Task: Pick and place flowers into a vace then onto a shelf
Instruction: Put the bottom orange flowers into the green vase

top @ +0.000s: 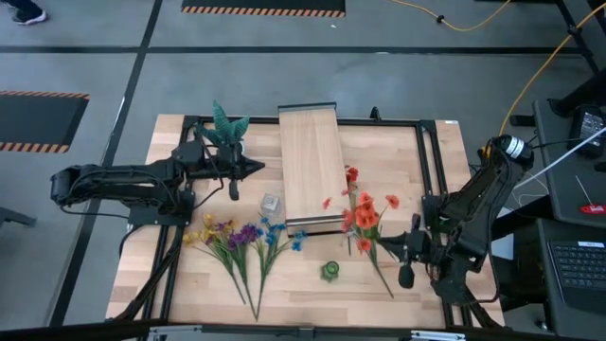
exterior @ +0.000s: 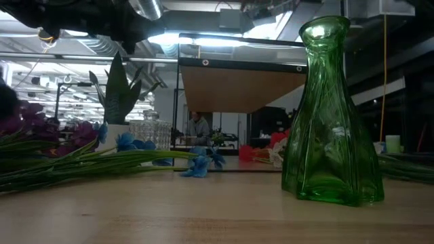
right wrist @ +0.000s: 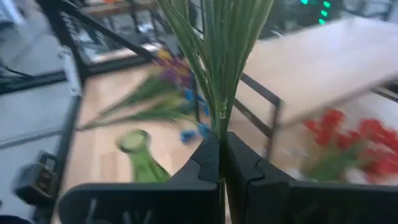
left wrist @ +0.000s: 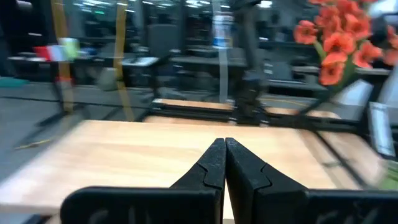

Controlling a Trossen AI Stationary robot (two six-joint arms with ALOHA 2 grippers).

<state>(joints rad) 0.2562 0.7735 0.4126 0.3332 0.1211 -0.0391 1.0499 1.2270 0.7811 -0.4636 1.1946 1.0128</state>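
2 arms, 1 pincer each. Left pincer (top: 256,168) hangs over the tabletop (top: 398,156) just left of the shelf (top: 311,166), beside the spiky green plant (top: 227,125); its fingers (left wrist: 214,165) are clenched tip to tip w/ nothing between them. Right pincer (top: 379,241) is raised at the right side, holding the red-orange bunch; its fingers (right wrist: 208,165) are pressed together, and thin green stems (right wrist: 217,56) rise right at the seam between them, pinched there. Shelf: 1, pale wood planks, raised, mid-tabletop toward the far edge, nothing on top in the high view. Flowers: 4 colour groups seen from above — yellow (top: 201,230), purple (top: 241,234) and blue (top: 275,230) fanned together on the tabletop left of centre, stems running to the near edge; red-orange bunch (top: 365,216) is held up in the right pincer just right of the shelf's near end. White ones not made out. Vases: 1 green glass vase (exterior: 332,115) upright near the front edge, between the two flower groups, empty; 1 small clear glass vessel (top: 271,203) just beside the shelf's left side. 1 spiky plant in a white pot toward the far left corner of the tabletop. Low view: a person (exterior: 198,127) well back in the room.
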